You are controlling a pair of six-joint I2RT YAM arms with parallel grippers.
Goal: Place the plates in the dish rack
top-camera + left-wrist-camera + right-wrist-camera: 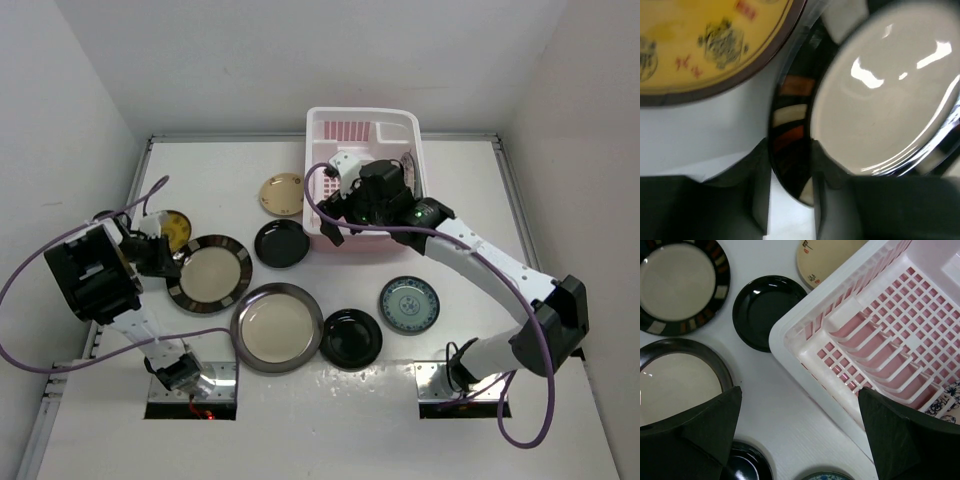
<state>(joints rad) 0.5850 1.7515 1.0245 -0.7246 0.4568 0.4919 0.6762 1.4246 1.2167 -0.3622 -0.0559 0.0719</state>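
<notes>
Dish rack (318, 140) at worktop (480, 200) rear; one patterned plate (946, 401) seen inside, right side. Seven plates (409, 304) laid on worktop. Right hand (800, 390) spread wide over rack's near wall. Left hand (789, 150) set astride black-rimmed plate (880, 100) rim; grip cannot be told.

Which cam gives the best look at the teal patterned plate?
Top external: the teal patterned plate lies whole and unobstructed, pattern visible. Right wrist catches only a sliver of its rim at the bottom edge. Left wrist does not show it.
</notes>
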